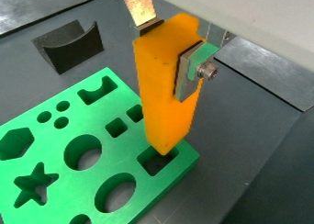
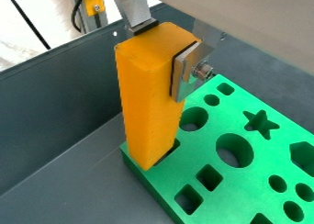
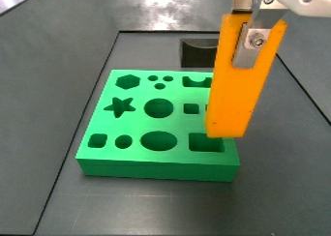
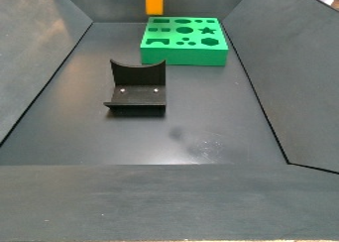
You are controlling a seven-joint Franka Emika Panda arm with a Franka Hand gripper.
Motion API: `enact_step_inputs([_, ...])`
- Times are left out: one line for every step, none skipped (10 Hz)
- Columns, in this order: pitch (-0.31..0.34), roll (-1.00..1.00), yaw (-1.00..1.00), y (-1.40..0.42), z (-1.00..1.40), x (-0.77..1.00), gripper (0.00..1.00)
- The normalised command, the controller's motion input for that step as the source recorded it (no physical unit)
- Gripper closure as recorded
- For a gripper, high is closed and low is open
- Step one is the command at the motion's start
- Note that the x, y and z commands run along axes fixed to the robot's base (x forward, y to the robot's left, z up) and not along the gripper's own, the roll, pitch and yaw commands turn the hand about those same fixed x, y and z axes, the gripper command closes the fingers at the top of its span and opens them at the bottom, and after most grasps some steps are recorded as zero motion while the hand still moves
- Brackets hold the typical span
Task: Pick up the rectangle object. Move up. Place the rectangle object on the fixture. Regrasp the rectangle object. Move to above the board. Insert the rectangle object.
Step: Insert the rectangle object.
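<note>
— Holding the rectangle object (image 1: 166,81) upright in the tool (image 1: 194,70), silver plates pinched on the block's upper part, long axis vertical. Hanging over the near corner of the board (image 1: 55,136), lower end right at a rectangular cut-out (image 1: 156,160).

— Already inside the hole, or only above it?

— Hard to say; looks just entering in a wrist view (image 2: 150,154), yet in a side view (image 3: 230,133) the lower end seems to float a little above the green top. Probably at the mouth, not seated.

— Why gripped so high?

— Leaves the lower half free to slide down without the fingers (image 2: 185,70) meeting the slab. Vertical hold matches the slot's walls, so less chance of jamming.

— And the fixture?

— Standing empty on the dark bench (image 4: 199,127), well apart from the board (image 4: 185,40), curved notch up (image 4: 137,87). Judged done with: regrasp step seemingly finished, insertion in hand.

— Next move?

— Likely straight down, keeping the block square to the opening; any tilt or sideways offset risks catching on the rim. Release only once bottomed.

— Anything else nearby?

— Only the other cut-outs, star (image 1: 35,184) and circles among them, all empty.
</note>
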Motion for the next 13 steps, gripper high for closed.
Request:
enact_step_inputs([0.0,0.06,0.0,-0.17,-0.12,0.0,1.0])
enact_step_inputs([0.0,0.0,0.0,-0.04,0.0,0.0,1.0])
enact_step_inputs([0.0,0.0,0.0,-0.02,0.0,0.0,1.0])
enact_step_inputs([0.0,0.04,0.0,-0.11,-0.05,0.0,1.0])
enact_step_inputs([0.0,0.09,0.0,-0.17,-0.09,0.01,1.0])
enact_step_inputs([0.0,0.07,0.0,-0.18,-0.09,0.05,1.0])
enact_step_inputs([0.0,0.05,0.0,-0.17,-0.08,0.07,1.0])
enact_step_inputs([0.0,0.04,0.0,-0.13,-0.09,0.1,1.0])
enact_step_inputs([0.033,0.07,-0.03,0.0,-0.06,0.11,1.0])
enact_step_inputs([0.069,0.1,-0.09,0.11,0.0,0.0,1.0])
enact_step_inputs([0.061,0.12,-0.02,0.1,0.0,-0.09,1.0])
enact_step_inputs([0.029,0.07,0.0,0.0,0.0,0.0,1.0])
enact_step_inputs([0.0,0.01,0.0,0.0,0.0,0.0,1.0])
